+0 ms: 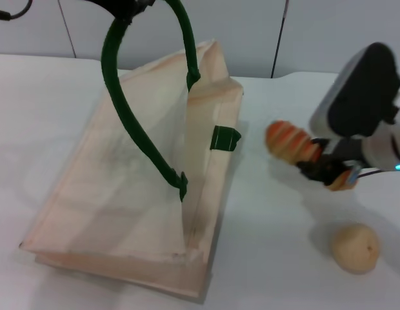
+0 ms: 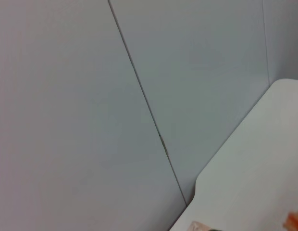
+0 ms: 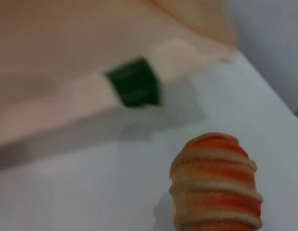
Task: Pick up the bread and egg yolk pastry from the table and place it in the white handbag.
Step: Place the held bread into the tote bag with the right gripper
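Note:
The white handbag (image 1: 122,194) lies on the table with its mouth towards the right. One dark green handle (image 1: 132,123) is pulled up in a loop to my left gripper (image 1: 131,5) at the top edge of the head view, which is shut on it. My right gripper (image 1: 324,166) is closing on the rear end of the striped bread (image 1: 291,143) and holds it above the table, just right of the bag's mouth. The bread (image 3: 215,185) also shows in the right wrist view, in front of the bag (image 3: 67,62). The egg yolk pastry (image 1: 356,247) sits on the table in front of the right gripper.
The white table (image 1: 277,258) ends at a grey panelled wall (image 1: 251,32) behind the bag. A green handle tab (image 1: 224,138) sticks out on the bag's right side. The left wrist view shows mostly the wall (image 2: 91,96) and a table corner (image 2: 254,168).

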`<move>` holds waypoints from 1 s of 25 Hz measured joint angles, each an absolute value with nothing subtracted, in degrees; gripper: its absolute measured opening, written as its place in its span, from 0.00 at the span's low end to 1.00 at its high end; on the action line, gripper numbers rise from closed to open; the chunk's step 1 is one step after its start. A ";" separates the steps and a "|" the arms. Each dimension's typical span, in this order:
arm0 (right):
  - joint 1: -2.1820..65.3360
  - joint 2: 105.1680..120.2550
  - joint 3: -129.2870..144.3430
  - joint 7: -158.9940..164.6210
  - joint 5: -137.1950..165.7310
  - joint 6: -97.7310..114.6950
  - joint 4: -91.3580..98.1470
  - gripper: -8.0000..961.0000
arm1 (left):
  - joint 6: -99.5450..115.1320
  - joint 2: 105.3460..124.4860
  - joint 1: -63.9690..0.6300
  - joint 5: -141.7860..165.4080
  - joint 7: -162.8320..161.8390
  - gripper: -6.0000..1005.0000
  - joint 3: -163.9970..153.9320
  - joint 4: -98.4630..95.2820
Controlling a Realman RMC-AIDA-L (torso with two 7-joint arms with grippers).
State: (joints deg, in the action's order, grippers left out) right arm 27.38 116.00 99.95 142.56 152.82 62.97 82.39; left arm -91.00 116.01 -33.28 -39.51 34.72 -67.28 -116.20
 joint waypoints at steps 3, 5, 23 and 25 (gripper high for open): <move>28.06 116.02 102.31 142.68 149.79 62.60 83.19 0.48 | -90.69 116.01 -33.46 -39.60 34.77 0.11 -67.32 -116.20; 28.97 116.02 103.17 142.43 148.10 62.01 83.15 0.46 | -90.63 116.02 -33.73 -39.65 34.78 0.11 -67.32 -116.20; 40.77 116.31 111.69 141.84 139.65 48.71 70.15 0.41 | -90.52 116.19 -35.66 -39.82 34.46 0.11 -69.47 -116.19; 41.33 116.34 111.92 141.84 139.45 48.12 69.49 0.40 | -90.51 116.20 -35.73 -39.82 34.39 0.11 -69.88 -116.19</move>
